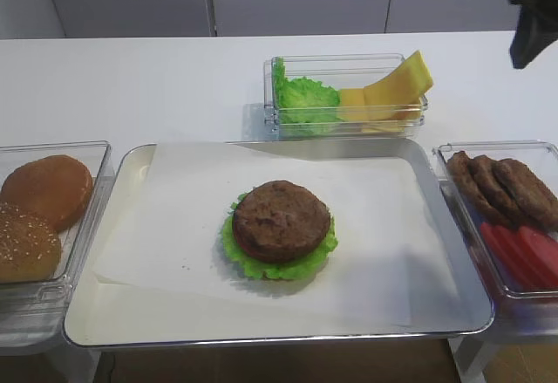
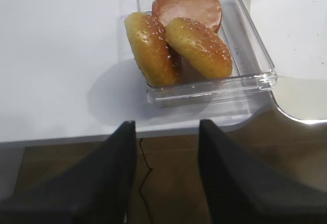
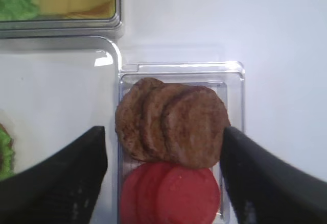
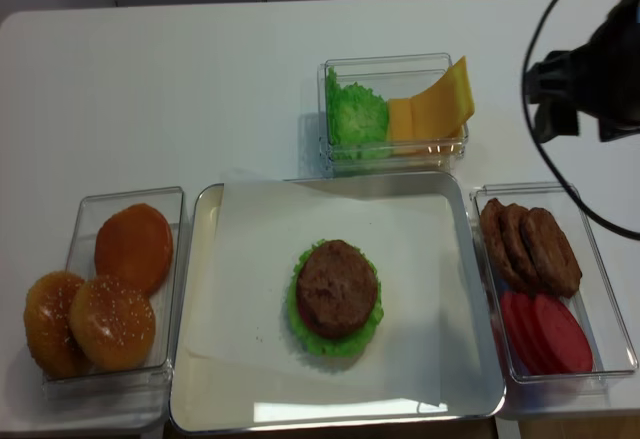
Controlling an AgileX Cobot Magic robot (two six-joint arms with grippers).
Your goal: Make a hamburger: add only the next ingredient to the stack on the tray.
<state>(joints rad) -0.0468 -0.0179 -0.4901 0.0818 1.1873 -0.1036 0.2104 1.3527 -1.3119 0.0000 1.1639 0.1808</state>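
Nearest is the tray point(image 1: 261, 329), and on its white paper the stack point(image 1: 279, 252) already carries the meat patty point(image 1: 281, 220), flat over the frilly lettuce; a tomato edge shows under it. Left of the tray, the left gripper point(image 2: 166, 147) hangs with its jaws apart and empty, just short of the bun box point(image 2: 255, 66). To the right, the right gripper point(image 3: 162, 147) is spread wide and holds nothing, high above the spare patties point(image 3: 173, 122) and tomato slices point(image 3: 173, 193). The risk, I judge, is that gripper dropping for a second patty, overfilling the stack. Nothing stands between them. Farthest is the lettuce and cheese box point(image 1: 344, 95)
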